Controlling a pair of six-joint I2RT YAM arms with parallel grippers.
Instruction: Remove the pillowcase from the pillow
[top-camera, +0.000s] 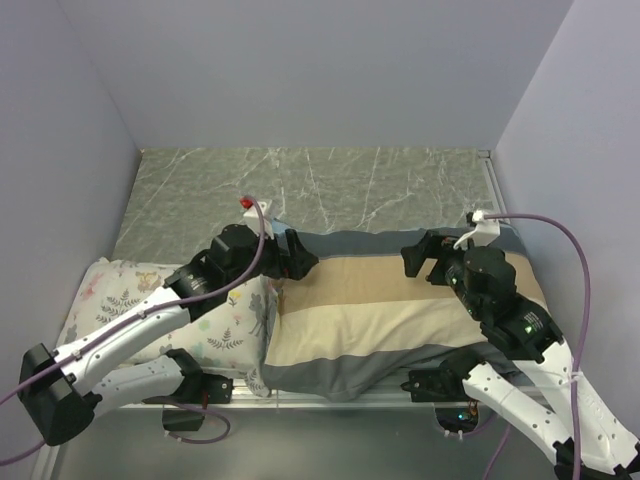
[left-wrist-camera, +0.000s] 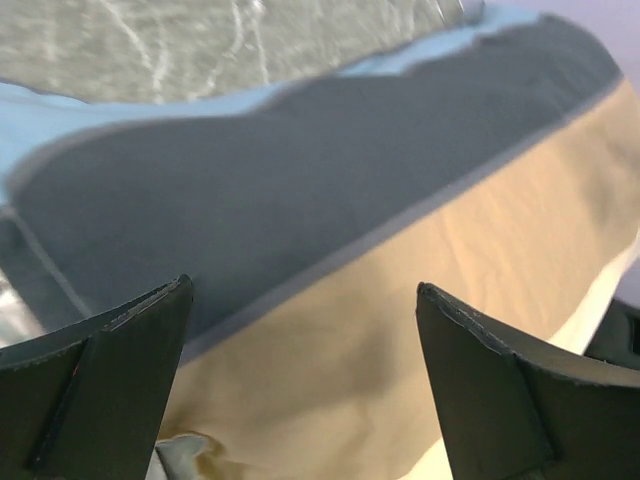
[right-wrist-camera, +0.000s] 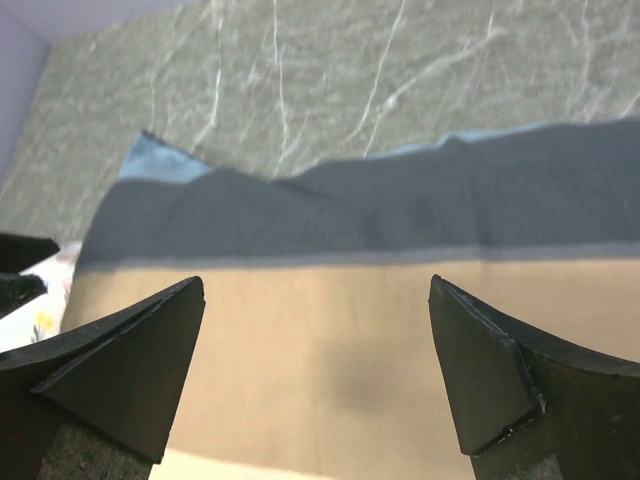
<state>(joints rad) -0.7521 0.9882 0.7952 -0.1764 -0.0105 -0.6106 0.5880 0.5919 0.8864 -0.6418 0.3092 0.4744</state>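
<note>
Top view: the case (top-camera: 400, 310) lies striped across the near desk (top-camera: 300, 185), with left hand (top-camera: 297, 256) and right hand (top-camera: 413, 262) both spread, over its far left corner and its far part right of the middle. Left wrist: grey band beneath. Right wrist: likewise (nothing held). Pinch fabric alone, not the pillow presumably inside.

The pillow is wholly hidden inside the striped pillowcase (top-camera: 390, 300) in the top view; the pillowcase's right end lies under the right arm (top-camera: 490, 280); the left arm (top-camera: 130, 335) crosses the floral-print pillow (top-camera: 105, 290) and covers its middle; both wrist views cut the pillowcase off at their edges, and the left wrist view shows it blurred; the fingers (left-wrist-camera: 110, 390) of the left gripper (left-wrist-camera: 302, 285) and the fingers (right-wrist-camera: 120, 370) of the right gripper (right-wrist-camera: 318, 282) run off the bottom edge.
</note>
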